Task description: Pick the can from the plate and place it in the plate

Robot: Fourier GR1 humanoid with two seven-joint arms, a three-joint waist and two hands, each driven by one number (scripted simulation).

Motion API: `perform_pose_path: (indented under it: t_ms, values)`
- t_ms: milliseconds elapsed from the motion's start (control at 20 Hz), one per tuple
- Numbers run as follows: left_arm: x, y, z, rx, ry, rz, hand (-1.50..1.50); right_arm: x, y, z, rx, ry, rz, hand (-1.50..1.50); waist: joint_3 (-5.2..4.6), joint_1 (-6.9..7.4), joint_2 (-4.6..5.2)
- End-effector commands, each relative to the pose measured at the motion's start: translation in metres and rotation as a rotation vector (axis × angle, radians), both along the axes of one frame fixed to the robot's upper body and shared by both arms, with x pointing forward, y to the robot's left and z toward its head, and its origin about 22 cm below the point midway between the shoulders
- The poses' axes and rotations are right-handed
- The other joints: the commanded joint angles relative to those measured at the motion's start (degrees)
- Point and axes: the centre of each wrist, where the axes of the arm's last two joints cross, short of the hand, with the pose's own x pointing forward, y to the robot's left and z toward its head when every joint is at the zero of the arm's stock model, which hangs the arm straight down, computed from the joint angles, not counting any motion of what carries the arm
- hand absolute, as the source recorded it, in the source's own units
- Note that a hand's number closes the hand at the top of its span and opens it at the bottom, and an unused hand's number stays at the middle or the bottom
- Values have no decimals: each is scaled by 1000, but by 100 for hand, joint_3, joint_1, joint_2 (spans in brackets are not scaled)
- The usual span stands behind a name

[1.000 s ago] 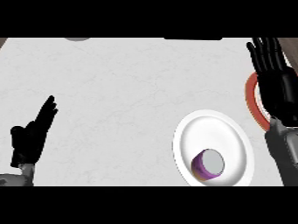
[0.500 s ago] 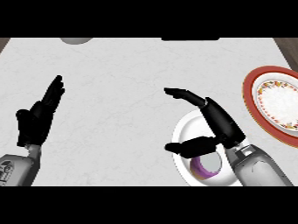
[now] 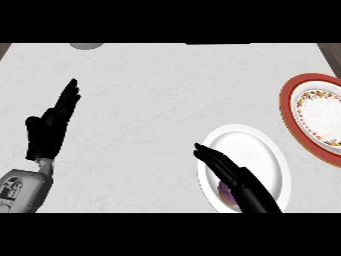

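The black left hand (image 3: 49, 131) is being held open at the left. The purple-sided cylindrical can (image 3: 227, 193), likely light, rigid and slick, is standing on the plain white round plate (image 3: 258, 152), partly hidden by the straight-fingered right hand (image 3: 236, 181); a sidewall grasp is being advised. The red-rimmed patterned plate (image 3: 326, 117) is waiting rightmost.

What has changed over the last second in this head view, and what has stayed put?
The right hand swept from over the red-rimmed plate leftward and down to the white plate, now covering most of the purple can, fingers straight, nothing grasped. The left hand shifted only slightly, resting open. Both plates and the can kept their places.
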Motion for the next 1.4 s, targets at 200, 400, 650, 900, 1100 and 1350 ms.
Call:
perform_pose_path:
  t_ms: [200, 400, 650, 900, 1100, 1350]
  values:
    - [-4, 6, 2, -2, 5, -15, 0, -10, -28, 87, -230, -105, -88, -150, -6, 67, 8]
    - [-3, -14, 1, 4, -5, -29, 0, -6, -50, 102, -505, 28, -45, -150, -11, 91, 20]
    - [16, 2, 4, 5, 2, -9, 0, 1, -47, 131, -604, 115, -12, -150, -4, 93, 40]
    - [11, 2, -2, -7, -9, -18, 0, 18, -51, 134, -651, 214, -10, -150, 2, 99, 36]
    - [7, -19, -4, 12, -14, -28, 0, 39, -29, 131, -665, 239, 22, -150, 2, 130, 38]
    - [13, -17, -2, -7, -5, -26, 0, 35, -28, 95, -735, 280, 12, -150, 5, 100, 32]
